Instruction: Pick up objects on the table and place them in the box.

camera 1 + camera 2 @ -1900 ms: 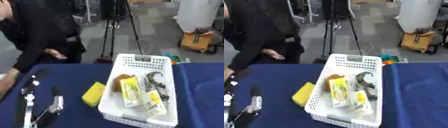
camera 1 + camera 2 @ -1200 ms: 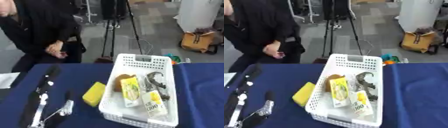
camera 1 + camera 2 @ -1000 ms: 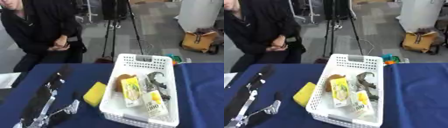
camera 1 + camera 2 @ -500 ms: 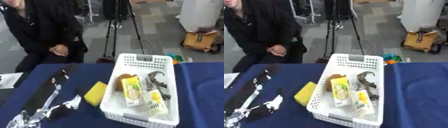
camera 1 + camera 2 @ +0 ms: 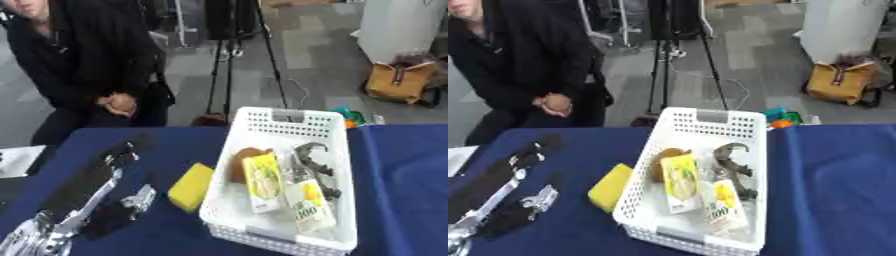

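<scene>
A yellow sponge (image 5: 191, 186) lies on the blue table (image 5: 404, 190), touching the left wall of the white box (image 5: 280, 116). Inside the box are a brown thing (image 5: 240, 161), two yellow cartons (image 5: 261, 181) (image 5: 309, 206) and a dark grey curved thing (image 5: 306, 156). My left hand (image 5: 107, 169) reaches in from the lower left. Its black fingers lie straight and point up and to the right, with the silver thumb (image 5: 140, 196) a short way left of the sponge. The hand is open and holds nothing. My right hand does not show.
A white sheet (image 5: 12, 161) lies at the table's left edge. A person in black sits behind the far left edge, hands together and off the table. On the floor beyond are a tripod (image 5: 229, 55) and a tan bag (image 5: 398, 82).
My left hand has come in from the lower left and moved up and to the right, closer to the sponge. The sponge and the box contents have not moved.
</scene>
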Action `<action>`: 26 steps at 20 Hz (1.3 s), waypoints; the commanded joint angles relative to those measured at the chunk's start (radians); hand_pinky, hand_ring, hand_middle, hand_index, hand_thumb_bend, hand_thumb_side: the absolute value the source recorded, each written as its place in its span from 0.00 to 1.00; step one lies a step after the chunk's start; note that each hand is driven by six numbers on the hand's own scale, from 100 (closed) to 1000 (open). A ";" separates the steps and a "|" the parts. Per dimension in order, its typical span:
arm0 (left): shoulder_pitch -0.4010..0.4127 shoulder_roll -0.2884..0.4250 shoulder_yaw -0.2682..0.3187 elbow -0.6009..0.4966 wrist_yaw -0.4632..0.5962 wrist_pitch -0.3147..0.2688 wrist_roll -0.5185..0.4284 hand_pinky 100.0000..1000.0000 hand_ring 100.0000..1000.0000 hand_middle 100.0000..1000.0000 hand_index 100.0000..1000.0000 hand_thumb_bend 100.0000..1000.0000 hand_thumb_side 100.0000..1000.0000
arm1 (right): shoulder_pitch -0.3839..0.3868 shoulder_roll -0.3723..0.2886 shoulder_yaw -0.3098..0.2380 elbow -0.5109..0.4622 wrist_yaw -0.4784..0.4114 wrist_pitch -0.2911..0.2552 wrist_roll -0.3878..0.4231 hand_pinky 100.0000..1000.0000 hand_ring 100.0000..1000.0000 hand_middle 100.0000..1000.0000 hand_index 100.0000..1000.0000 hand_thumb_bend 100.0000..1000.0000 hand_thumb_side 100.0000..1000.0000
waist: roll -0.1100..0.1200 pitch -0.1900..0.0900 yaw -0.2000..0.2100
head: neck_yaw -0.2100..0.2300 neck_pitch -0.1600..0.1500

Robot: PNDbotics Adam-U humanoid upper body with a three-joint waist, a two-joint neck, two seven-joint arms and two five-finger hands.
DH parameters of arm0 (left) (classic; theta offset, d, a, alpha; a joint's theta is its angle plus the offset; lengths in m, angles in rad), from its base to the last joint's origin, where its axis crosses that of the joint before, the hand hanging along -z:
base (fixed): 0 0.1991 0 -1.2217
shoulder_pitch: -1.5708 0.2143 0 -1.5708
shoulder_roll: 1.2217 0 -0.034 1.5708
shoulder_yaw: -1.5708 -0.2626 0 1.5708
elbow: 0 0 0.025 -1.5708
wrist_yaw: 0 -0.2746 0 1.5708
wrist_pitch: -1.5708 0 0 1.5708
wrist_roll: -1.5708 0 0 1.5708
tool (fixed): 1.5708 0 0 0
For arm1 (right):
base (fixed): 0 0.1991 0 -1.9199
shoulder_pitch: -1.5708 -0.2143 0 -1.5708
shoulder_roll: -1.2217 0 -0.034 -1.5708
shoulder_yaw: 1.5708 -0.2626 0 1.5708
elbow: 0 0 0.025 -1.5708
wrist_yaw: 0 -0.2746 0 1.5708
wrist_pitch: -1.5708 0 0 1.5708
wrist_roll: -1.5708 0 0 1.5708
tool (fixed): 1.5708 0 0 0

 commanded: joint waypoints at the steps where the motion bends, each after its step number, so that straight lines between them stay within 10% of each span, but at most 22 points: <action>1: -0.016 0.038 0.000 -0.019 0.013 0.008 -0.035 1.00 1.00 1.00 1.00 0.00 0.83 | -0.010 -0.022 0.002 -0.023 -0.009 -0.002 0.004 0.52 0.48 0.45 0.68 0.00 0.87 | -0.002 -0.020 -0.003 | 0.001 0.006; 4: -0.023 0.035 -0.006 -0.019 0.042 0.010 -0.067 1.00 1.00 1.00 1.00 0.00 0.50 | -0.010 -0.022 0.002 -0.023 -0.010 -0.002 0.006 0.52 0.48 0.45 0.68 0.00 0.87 | -0.003 -0.019 -0.005 | 0.001 0.003; 9: -0.024 0.033 -0.015 -0.019 0.105 0.015 -0.098 1.00 1.00 1.00 1.00 0.00 0.69 | -0.010 -0.022 0.002 -0.023 -0.012 -0.003 0.009 0.52 0.48 0.45 0.68 0.00 0.87 | -0.003 -0.016 -0.006 | -0.001 0.000; 18: -0.036 0.050 -0.045 -0.016 0.035 -0.034 -0.107 1.00 1.00 1.00 1.00 0.00 0.52 | -0.012 -0.022 0.002 -0.023 -0.015 -0.005 0.012 0.52 0.48 0.45 0.67 0.00 0.87 | -0.007 -0.012 -0.009 | 0.003 -0.007; 26: -0.063 0.047 -0.078 0.034 0.018 -0.051 -0.098 1.00 1.00 1.00 1.00 0.00 0.62 | -0.013 -0.021 0.003 -0.023 -0.018 -0.008 0.017 0.52 0.48 0.45 0.67 0.00 0.87 | -0.008 -0.009 -0.011 | 0.008 -0.010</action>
